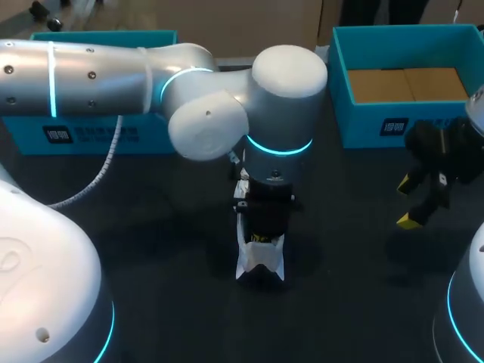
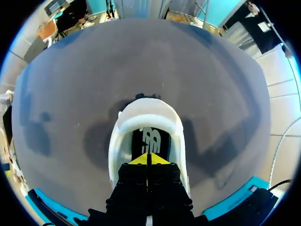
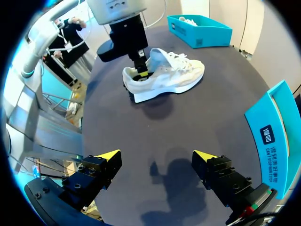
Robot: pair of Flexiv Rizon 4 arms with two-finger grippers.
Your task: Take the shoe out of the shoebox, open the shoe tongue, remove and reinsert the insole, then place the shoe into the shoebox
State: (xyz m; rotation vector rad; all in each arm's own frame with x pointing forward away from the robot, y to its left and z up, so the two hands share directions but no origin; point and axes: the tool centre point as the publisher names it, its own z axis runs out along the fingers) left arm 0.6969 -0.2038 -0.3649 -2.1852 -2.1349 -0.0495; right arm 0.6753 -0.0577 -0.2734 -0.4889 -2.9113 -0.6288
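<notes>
Left gripper [image 2: 148, 159], tips pressed together, sits in the heel opening of the white lace-up sneaker [image 3: 164, 77]; right gripper [image 3: 157, 155] gapes empty, well apart from it

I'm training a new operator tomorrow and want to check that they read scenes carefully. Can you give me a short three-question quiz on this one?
1. True or false: the white shoe lies inside a shoebox.
2. Which gripper is open with nothing between its fingers? A) left gripper B) right gripper C) both
3. Fill in: inside the shoe, just ahead of the left gripper's yellow tips, the dark ____ shows.

Key
1. False: it stands on the table, outside the blue shoebox.
2. B: the left gripper's tips are closed together, down in the shoe's opening.
3. insole
</notes>
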